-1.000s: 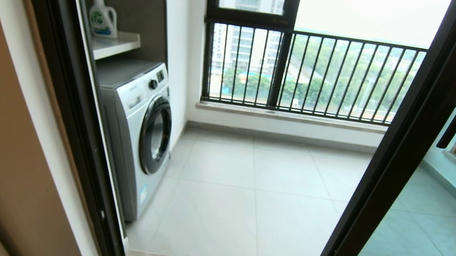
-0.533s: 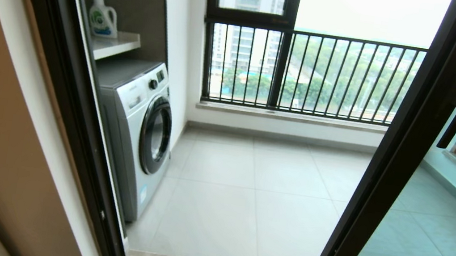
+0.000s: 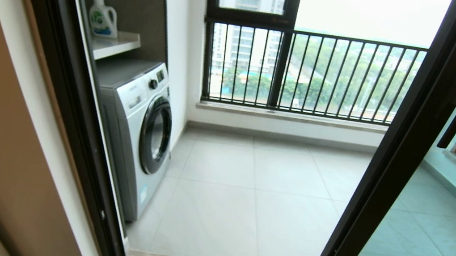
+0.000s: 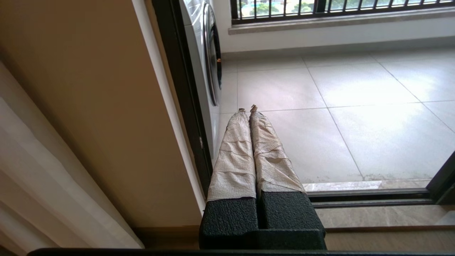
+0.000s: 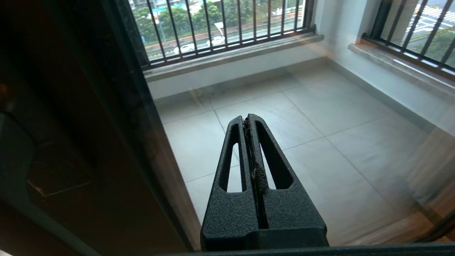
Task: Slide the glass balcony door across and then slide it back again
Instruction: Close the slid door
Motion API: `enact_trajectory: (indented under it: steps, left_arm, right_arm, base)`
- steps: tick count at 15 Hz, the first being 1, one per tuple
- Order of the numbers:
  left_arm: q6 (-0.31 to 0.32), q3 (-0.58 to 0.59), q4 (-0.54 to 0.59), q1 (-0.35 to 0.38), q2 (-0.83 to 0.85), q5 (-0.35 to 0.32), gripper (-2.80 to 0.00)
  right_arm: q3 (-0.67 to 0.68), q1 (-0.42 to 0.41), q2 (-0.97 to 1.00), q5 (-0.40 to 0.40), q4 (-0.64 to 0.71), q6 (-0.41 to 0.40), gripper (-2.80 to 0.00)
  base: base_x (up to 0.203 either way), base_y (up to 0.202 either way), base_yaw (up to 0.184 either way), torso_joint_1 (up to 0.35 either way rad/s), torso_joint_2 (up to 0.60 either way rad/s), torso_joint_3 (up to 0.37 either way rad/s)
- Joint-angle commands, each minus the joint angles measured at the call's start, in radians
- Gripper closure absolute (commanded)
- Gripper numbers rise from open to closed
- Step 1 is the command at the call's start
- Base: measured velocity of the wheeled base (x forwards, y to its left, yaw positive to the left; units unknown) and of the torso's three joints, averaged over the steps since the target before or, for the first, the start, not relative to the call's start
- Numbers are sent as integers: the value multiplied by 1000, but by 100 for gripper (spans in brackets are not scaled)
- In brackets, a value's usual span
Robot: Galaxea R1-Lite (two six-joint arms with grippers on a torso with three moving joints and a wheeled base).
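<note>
**Inspector:** While the doorway stands open on the left, where does the glass balcony door [image 3: 419, 210] sit?

**Assistant:** On the right side of the opening. Its dark upright runs floor to ceiling, leaning in the head view, and the lever handle [image 3: 454, 121] is mounted high on that upright.

**Inspector:** Which arm is nearer?

**Assistant:** The right gripper [image 5: 247, 122]. Its wrist view looks through the pane from the room side, with the door's dark upright close alongside the fingers. The jaws are pressed together and hold nothing. At the head view's right edge a dark arm part shows, near the handle's height but apart from it.

**Inspector:** And the left?

**Assistant:** The left gripper [image 4: 247, 108] hangs low by the left jamb, taped fingers closed and empty, pointing across the threshold track [image 4: 366, 195] toward the washing machine [image 3: 137, 132].

**Inspector:** Room to travel?

**Assistant:** My judgement: the door must run leftward along the track, across the open gap. Nothing lies on the track that I can see. The left gripper is near that path and may need to stay back.
</note>
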Motion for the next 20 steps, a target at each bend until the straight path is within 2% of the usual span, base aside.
enact_trajectory:
  steps: [1, 9, 20]
  left_arm:
    - [0, 0, 0, 0, 1, 0, 0]
    - [2, 0, 0, 1, 1, 0, 0]
    - [0, 0, 0, 1, 1, 0, 0]
  right_arm:
    - [-10, 38, 30, 0, -4, 0, 0]
    - [-41, 154, 38, -64, -4, 0, 0]
    - [-36, 182, 31, -95, -19, -23, 0]
  base:
    - [0, 0, 0, 0, 0, 0]
    - [0, 0, 0, 0, 0, 0]
    - [0, 0, 0, 0, 0, 0]
